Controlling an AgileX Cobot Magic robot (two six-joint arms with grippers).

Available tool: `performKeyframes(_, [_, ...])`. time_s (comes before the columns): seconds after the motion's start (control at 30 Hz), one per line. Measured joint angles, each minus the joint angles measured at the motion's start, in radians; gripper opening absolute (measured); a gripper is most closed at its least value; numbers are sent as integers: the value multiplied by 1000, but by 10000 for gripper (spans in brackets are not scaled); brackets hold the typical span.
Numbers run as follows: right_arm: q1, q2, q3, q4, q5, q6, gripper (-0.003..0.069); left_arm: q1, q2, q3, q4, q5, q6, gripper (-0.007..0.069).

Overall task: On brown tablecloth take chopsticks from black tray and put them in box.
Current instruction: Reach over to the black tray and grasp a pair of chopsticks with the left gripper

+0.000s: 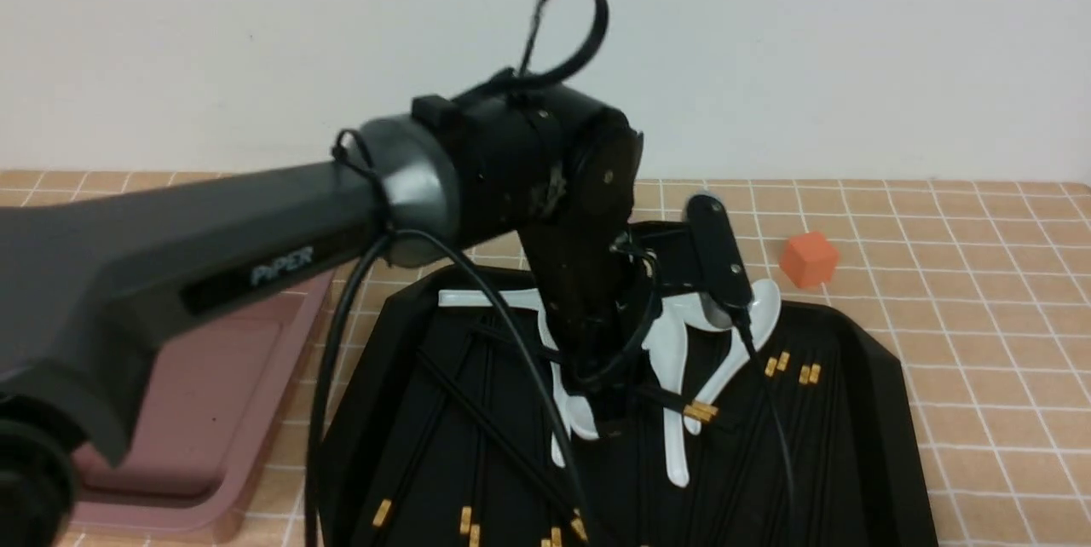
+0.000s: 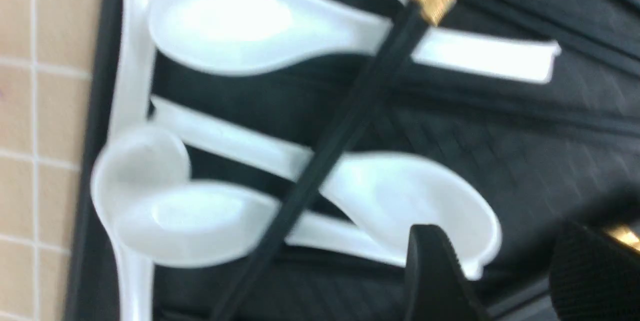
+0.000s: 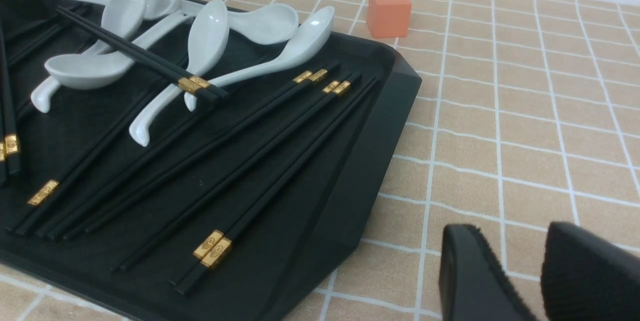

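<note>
Your left gripper (image 2: 505, 266) was over the black tray (image 1: 882, 419).
Its fingers stood apart, seemingly near soup spoons (image 2: 420, 191); your right gripper's (image 3: 510, 266) did too.

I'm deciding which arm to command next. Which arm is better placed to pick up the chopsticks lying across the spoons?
Probably the left: its pincer is over the black tray, right beside those chopsticks. The right pincer looks out over tablecloth, outside the tray.

Left arm (image 1: 256, 249) slants in over tabletop's (image 1: 997, 334) left side, wrist (image 1: 588, 274) bent down; left pincer (image 2: 496, 233) open. Right pincer (image 3: 510, 231) open.
</note>
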Motion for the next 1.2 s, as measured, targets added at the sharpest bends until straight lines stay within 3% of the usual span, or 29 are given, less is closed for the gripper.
performKeyframes(0.37, [0, 0, 0, 0, 0, 0, 240, 0, 49, 0, 0, -104, 277, 325])
performKeyframes(0.87, [0, 0, 0, 0, 0, 0, 240, 1, 112, -5, -66, -195, 335, 323])
performKeyframes(1.2, [0, 0, 0, 0, 0, 0, 240, 1, 140, -5, 0, -224, 340, 323])
